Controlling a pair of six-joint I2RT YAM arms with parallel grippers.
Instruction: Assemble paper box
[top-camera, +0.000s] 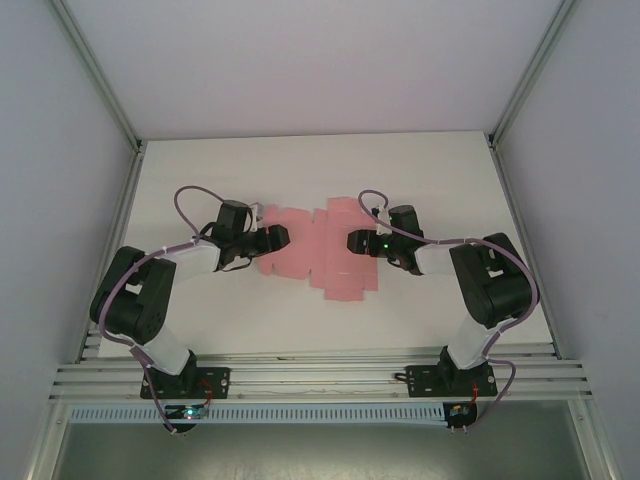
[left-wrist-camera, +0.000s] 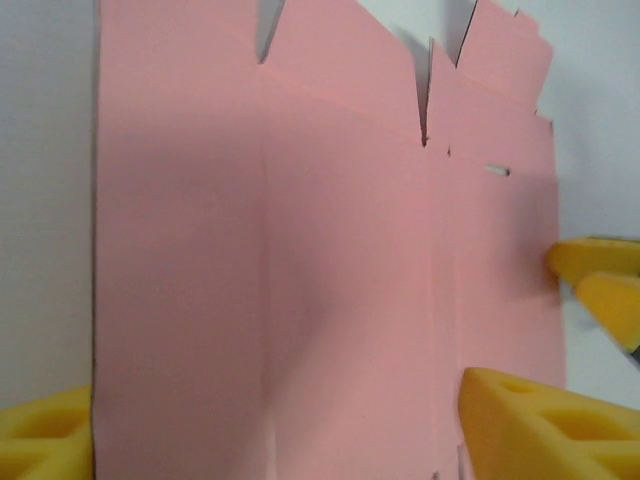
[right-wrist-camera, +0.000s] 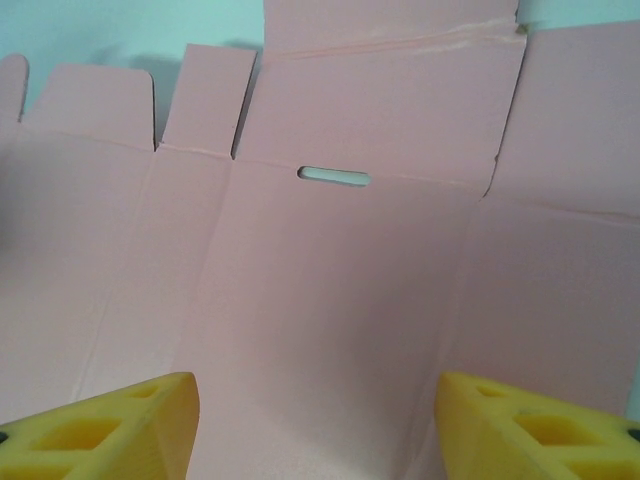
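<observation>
Left fingers (left-wrist-camera: 540, 425) stand spread, low over one end of the paper box (top-camera: 318, 250), which lies as a flat pink sheet mid-worktop (top-camera: 300, 165). Facing them from the other end, the right fingers (right-wrist-camera: 110, 430) are spread too, straddling a panel and pinching nothing. Beyond run creases, a slot (right-wrist-camera: 334, 177), then loose flaps (right-wrist-camera: 215, 95). Folding looks not yet begun. Next, I judge, one side must pin the sheet while the other raises a panel along its crease.

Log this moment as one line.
pink sheet: flat on table, unfolded | left pincer: open, over sheet's left part | right pincer: open, over right part
</observation>
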